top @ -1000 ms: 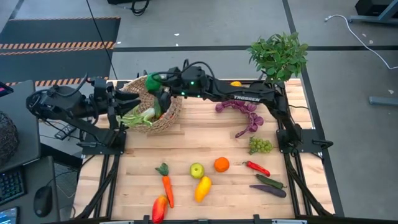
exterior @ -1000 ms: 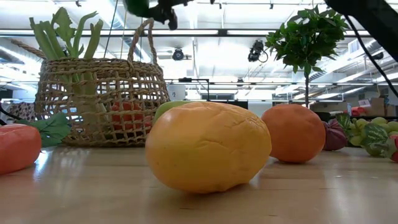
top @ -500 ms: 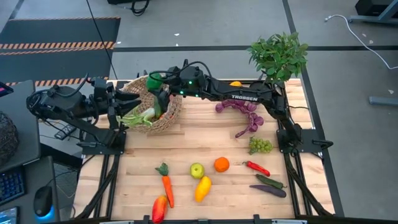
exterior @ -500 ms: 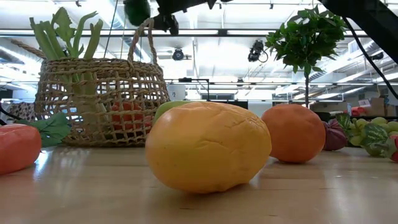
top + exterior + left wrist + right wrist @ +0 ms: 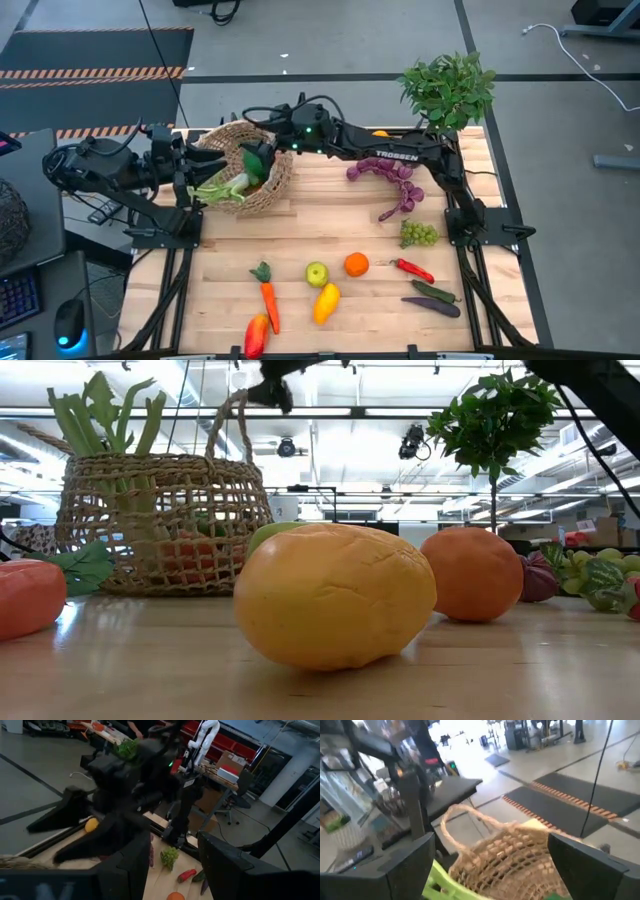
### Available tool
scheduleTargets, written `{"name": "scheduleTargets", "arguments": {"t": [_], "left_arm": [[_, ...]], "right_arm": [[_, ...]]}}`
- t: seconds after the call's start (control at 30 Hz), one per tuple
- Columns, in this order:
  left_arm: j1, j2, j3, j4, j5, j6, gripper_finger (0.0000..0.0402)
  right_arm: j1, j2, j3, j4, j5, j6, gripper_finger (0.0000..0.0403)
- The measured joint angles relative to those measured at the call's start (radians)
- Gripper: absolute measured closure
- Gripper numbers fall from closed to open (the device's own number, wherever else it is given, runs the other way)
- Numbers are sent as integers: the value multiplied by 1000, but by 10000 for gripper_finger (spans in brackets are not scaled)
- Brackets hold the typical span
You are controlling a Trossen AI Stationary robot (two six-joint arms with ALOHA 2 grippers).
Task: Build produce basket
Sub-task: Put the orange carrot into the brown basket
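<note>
The woven basket [image 5: 270,185] stands upright on the table's far left, with a leek [image 5: 222,186], a red piece and a green piece of produce [image 5: 258,158] inside it. My right gripper [image 5: 262,133] hangs open just above the basket's mouth. Its wrist view shows the handle loop [image 5: 470,815] and the wicker wall [image 5: 520,855] between the spread fingers. At the basket's left side my left gripper [image 5: 188,165] is open, with nothing between its fingers [image 5: 172,870]. More produce lies on the near half: a carrot [image 5: 268,300], an orange [image 5: 357,264] and a yellow mango [image 5: 326,302]. My left gripper stands well above the basket's left rim [image 5: 15,862], which lies outside its fingers; it does not touch it. My right gripper touches nothing.
Purple grapes [image 5: 385,170], green grapes [image 5: 419,233], a chili [image 5: 412,270], a cucumber [image 5: 432,291] and an eggplant [image 5: 432,306] lie on the right half. A potted plant [image 5: 448,88] stands at the far right corner. A dark wire basket [image 5: 10,215] sits off the table's left.
My right gripper has opened above the basket and let go of the green piece. That piece has fallen from the fingers into the basket. The gripper itself has stayed in place.
</note>
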Motion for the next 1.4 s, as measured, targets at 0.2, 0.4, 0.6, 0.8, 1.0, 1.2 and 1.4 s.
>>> {"name": "scheduleTargets", "arguments": {"t": [0.2, 0.4, 0.6, 0.8, 1.0, 1.2, 1.4], "left_arm": [[0, 7, 0, -24, 0, 0, 230], [0, 30, 0, -32, 5, -12, 230], [0, 67, 0, -37, 114, -13, 230], [-1, 85, -1, -39, 280, -25, 230], [-2, 86, -1, -56, 397, -64, 230], [-1, 102, -1, -85, 473, -55, 230], [-6, 193, -1, -182, 665, -68, 230]], "right_arm": [[22, -61, 2, -64, 33, 18, 16], [108, -96, 2, -288, 32, 41, 16], [208, -94, 0, -453, 42, 220, 16], [304, -94, 0, -609, 140, 430, 18], [397, -84, -2, -838, 127, 717, 29], [485, -82, -74, -941, 111, 949, 39], [557, -81, -139, -950, 98, 1019, 40]]}}
